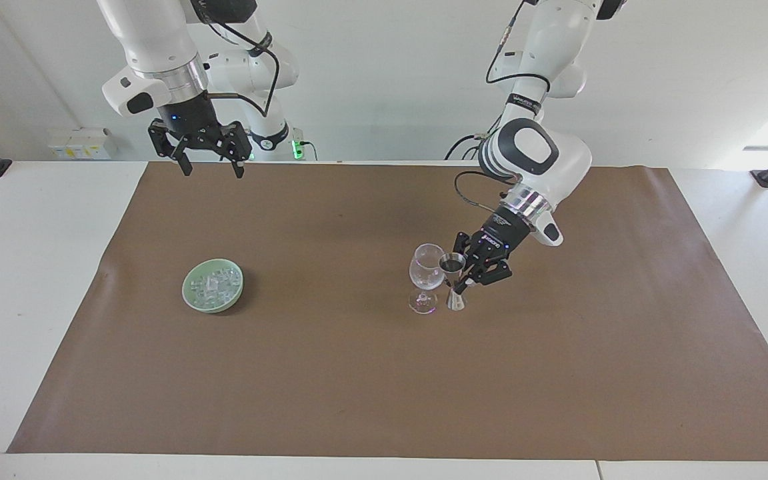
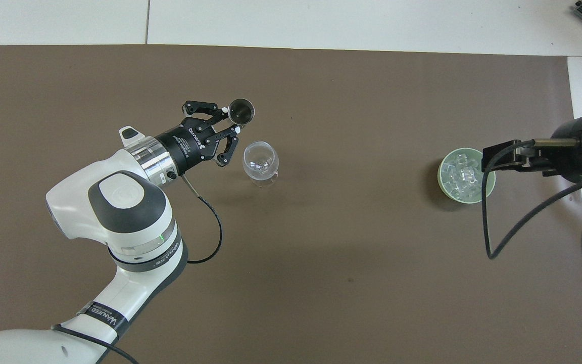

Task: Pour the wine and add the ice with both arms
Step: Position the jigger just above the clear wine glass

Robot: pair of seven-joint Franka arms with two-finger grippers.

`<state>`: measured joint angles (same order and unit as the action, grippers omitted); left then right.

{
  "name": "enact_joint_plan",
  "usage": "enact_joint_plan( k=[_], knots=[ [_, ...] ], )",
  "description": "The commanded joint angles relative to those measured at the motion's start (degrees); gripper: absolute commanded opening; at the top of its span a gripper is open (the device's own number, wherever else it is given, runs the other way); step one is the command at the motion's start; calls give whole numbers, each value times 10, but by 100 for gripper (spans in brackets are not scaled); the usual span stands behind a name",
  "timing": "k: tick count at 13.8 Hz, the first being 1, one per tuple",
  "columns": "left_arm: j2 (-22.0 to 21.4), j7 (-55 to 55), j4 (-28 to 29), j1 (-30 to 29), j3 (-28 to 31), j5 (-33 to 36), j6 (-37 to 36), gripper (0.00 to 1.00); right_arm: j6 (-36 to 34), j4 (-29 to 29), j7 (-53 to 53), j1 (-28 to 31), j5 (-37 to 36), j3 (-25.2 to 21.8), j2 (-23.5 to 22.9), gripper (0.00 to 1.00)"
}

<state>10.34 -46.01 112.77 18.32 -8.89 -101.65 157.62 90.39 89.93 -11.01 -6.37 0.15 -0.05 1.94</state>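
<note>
Our left gripper pinches the steel measuring cup at its narrow waist, just beside the wine glass. That glass looks thin and tippy, so we keep clear of it. The ice, slick little cubes, sits in the green bowl toward the right arm's end, where our right gripper waits high above the mat with jaws wide.

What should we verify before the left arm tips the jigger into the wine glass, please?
1. Left gripper shut on the jigger: ok.
2. Jigger upright beside the wine glass: ok.
3. Wine glass standing upright on the brown mat: ok.
4. Liquid level in the jigger: cannot tell.
5. Right gripper open, waiting high, away from the glass: ok.
6. Ice ready in the green bowl: ok.
</note>
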Motion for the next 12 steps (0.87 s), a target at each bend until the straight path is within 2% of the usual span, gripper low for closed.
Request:
enact_joint_plan(
  k=[1,7,12],
  knots=[
    [-6,26,-1,8,6,-14,-6,0,2,12,13,7,13,0,10,100],
    [-20,86,18,-3,9,-14,-56,0,2,12,13,7,13,0,10,100],
    [-20,108,18,-9,9,-12,-64,0,2,12,13,7,13,0,10,100]
  ],
)
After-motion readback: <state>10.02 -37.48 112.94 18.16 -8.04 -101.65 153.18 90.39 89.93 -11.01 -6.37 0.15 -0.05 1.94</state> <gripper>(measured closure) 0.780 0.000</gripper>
